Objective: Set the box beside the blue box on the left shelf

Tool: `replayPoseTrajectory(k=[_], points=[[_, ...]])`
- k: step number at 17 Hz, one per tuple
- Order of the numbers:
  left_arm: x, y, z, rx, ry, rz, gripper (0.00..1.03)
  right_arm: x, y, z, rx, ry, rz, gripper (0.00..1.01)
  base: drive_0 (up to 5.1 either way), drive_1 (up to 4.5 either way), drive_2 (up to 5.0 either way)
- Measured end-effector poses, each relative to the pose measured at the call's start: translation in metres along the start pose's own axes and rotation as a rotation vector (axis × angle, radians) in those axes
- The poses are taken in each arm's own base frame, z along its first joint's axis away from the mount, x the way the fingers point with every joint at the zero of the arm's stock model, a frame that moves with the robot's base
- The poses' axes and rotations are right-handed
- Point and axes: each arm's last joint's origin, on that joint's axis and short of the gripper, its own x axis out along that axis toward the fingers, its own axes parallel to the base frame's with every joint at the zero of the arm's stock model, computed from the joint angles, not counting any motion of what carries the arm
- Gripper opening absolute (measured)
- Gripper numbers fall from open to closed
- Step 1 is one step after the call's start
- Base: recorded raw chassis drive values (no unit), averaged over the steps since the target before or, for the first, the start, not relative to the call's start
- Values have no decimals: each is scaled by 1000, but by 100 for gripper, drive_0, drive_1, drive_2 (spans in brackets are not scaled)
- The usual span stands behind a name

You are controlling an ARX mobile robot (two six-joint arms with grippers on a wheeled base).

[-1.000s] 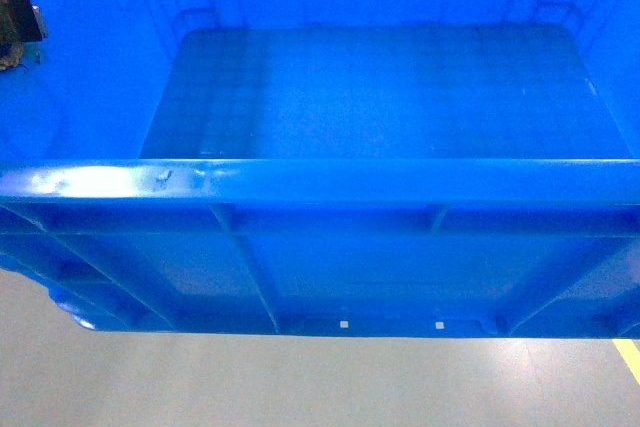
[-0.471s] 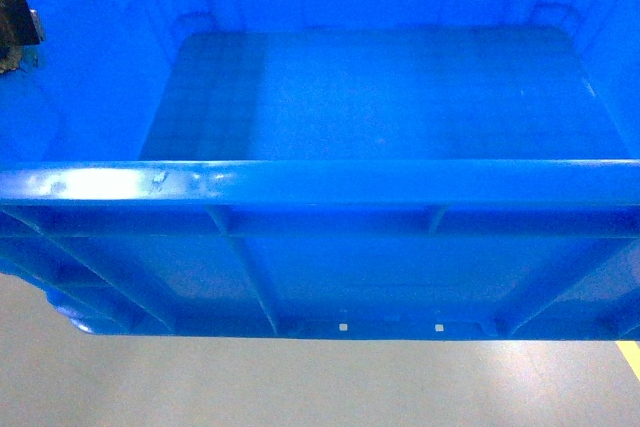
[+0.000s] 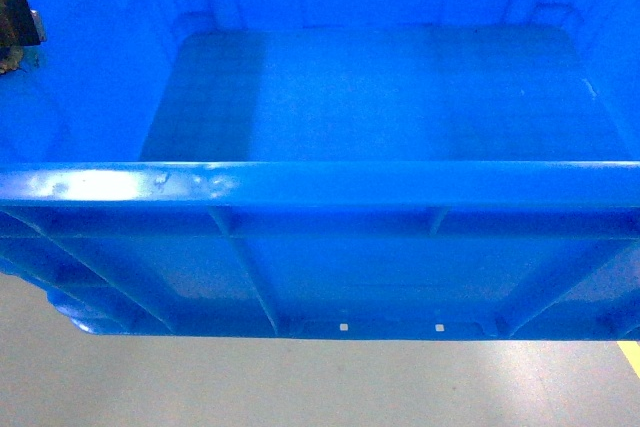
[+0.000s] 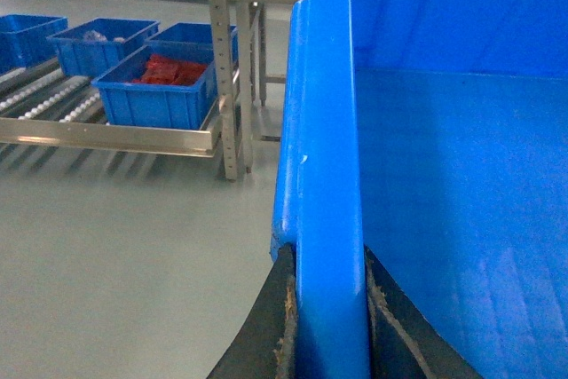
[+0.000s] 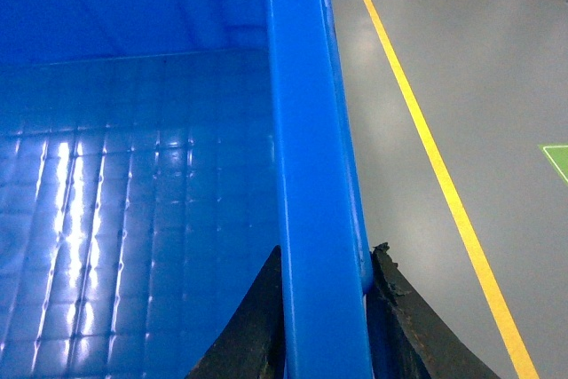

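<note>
The box, a large bright-blue crate, fills the head view and hangs above the grey floor, empty inside. My left gripper is shut on its left rim, one black finger on each side of the wall. Only a black part of that left gripper shows in the head view. My right gripper is shut on the right rim the same way. Off to the left stands the left shelf with white rollers. Several blue boxes sit on it; the nearest one holds red items.
A metal upright post stands at the shelf's near corner, between the shelf and the held box. A yellow line and a green mark lie on the grey floor to the right.
The box's near rim sits very slightly lower in the head view. Both grips look unchanged.
</note>
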Motion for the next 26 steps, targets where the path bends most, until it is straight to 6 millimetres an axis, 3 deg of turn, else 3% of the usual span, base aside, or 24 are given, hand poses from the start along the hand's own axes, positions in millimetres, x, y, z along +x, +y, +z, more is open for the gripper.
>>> replayPoseTrajectory(k=[26], points=[[0, 0, 0, -1, -2, -2, 11, 0, 0, 0, 1, -1, -1, 19, -2, 426, -429]])
